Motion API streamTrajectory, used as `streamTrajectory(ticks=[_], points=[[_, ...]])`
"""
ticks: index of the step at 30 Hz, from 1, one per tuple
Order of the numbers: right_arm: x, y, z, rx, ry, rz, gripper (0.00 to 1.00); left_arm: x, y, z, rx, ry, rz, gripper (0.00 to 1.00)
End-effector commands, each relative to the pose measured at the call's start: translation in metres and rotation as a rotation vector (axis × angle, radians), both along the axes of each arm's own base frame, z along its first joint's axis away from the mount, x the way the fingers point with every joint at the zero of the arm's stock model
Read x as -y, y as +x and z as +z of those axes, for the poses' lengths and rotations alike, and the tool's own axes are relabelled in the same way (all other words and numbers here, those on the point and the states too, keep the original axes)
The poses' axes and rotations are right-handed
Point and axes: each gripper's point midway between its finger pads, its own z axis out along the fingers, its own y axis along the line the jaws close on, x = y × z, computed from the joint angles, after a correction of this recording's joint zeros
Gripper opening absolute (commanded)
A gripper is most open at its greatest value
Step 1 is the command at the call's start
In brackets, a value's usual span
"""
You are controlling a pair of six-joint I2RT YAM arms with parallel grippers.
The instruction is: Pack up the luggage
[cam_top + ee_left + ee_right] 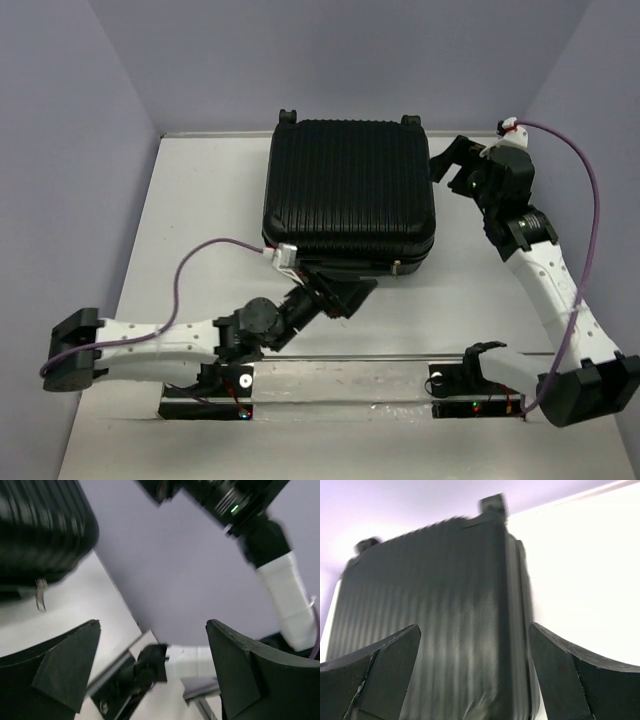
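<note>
**Suitcase flat at far centre of table, both grippers empty**

Top view: the suitcase lies flat on the table, towards the middle of the far edge, wheels pointing at that edge. The lid looks down, though I cannot tell whether it is zipped. My left gripper is moving through the air near the suitcase's near edge. My right gripper is just beside its right side, not touching.

Left wrist: fingers spread wide, nothing between them. The ribbed shell fills the upper left, and a small zip pull hangs below the seam.

Right wrist: fingers spread too, and empty. The shell fills the space ahead, slightly blurred, with two wheels at the top.

Handling, my judgement: rigid shell, no give, and the ribbed plastic is probably slippery. It is far wider than either gripper opens, and likely heavy for these arms. I would not pinch the body. I would grasp the lid's rim at the seam or the zip pull, and push rather than lift.
</note>
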Motion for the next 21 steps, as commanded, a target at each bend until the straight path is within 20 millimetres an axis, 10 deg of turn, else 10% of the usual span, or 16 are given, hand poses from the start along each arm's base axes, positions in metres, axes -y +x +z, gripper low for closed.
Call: streamTrajectory(ticks=[1, 6, 9, 15, 21], points=[[0.015, 0.028, -0.027, -0.114, 0.017, 0.041, 0.95, -0.069, 0.062, 0.037, 0.052, 0.235, 0.342, 0.99], [0.007, 0.042, -0.05, -0.14, 0.083, 0.061, 0.99, -0.171, 0.168, 0.073, 0.028, 0.301, 0.568, 0.99], [0.003, 0.054, -0.064, -0.167, 0.125, 0.09, 1.0, -0.208, 0.218, 0.052, -0.05, 0.348, 0.606, 0.99], [-0.037, 0.075, -0.089, -0.246, 0.237, 0.333, 1.0, -0.223, 0.282, -0.006, -0.218, 0.281, 0.51, 0.99], [-0.079, 0.077, -0.116, -0.345, 0.315, 0.595, 1.0, -0.187, 0.282, -0.044, -0.256, 0.218, 0.341, 0.99]])
